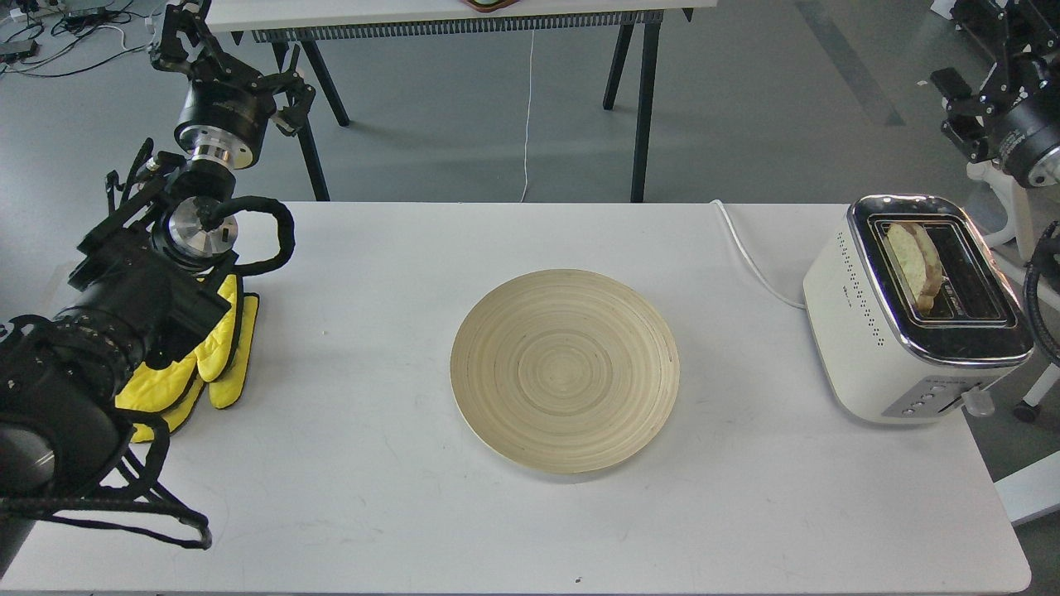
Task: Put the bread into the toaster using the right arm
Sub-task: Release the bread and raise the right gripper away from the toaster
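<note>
The bread stands on edge in the left slot of the cream-white toaster at the table's right end, its crust top sticking out above the chrome top. My right gripper is raised high behind and to the right of the toaster, well clear of the bread, empty, with its dark fingers apart. My left gripper is held up at the far left, beyond the table's back edge, open and empty.
A round wooden plate lies in the middle of the white table. Yellow mitts lie under my left arm. The toaster's white cord runs off the back edge. A white chair stands at the right.
</note>
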Robot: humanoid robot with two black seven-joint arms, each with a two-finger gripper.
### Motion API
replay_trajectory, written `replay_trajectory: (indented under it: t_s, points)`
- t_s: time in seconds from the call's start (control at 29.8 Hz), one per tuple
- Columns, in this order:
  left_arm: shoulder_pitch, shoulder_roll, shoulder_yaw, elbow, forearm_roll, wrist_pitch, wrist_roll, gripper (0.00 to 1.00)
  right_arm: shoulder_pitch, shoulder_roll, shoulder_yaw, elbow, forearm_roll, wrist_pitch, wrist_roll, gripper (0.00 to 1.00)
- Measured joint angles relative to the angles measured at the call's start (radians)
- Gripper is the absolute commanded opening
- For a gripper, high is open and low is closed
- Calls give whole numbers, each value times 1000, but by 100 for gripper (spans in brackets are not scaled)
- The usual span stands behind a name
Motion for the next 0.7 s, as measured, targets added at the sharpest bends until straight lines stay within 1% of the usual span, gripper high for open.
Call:
replay_trajectory:
  t_s: [0.1, 0.17, 0.27, 0.37, 0.54, 0.7]
  points:
    - [0, 0, 1, 0, 0, 0, 0, 100, 6, 67, 40, -101, 138, 31, -12, 99]
    - [0, 1, 3, 0, 0, 0, 1, 100, 33, 134, 79, -181, 196, 71, -42, 99]
    - [0, 3, 4, 0, 0, 0, 2, 100, 68, 225, 153, -283, 224, 136, -86, 99]
    - [0, 3, 5, 0, 1, 0, 2, 100, 77, 305, 226, -345, 229, 157, -106, 99]
    - [0, 3, 5, 0, 2, 0, 1, 100, 89, 369, 275, -363, 229, 158, -107, 99]
    - [-1, 4, 5, 0, 2, 0, 0, 100, 93, 388, 276, -361, 229, 162, -102, 99]
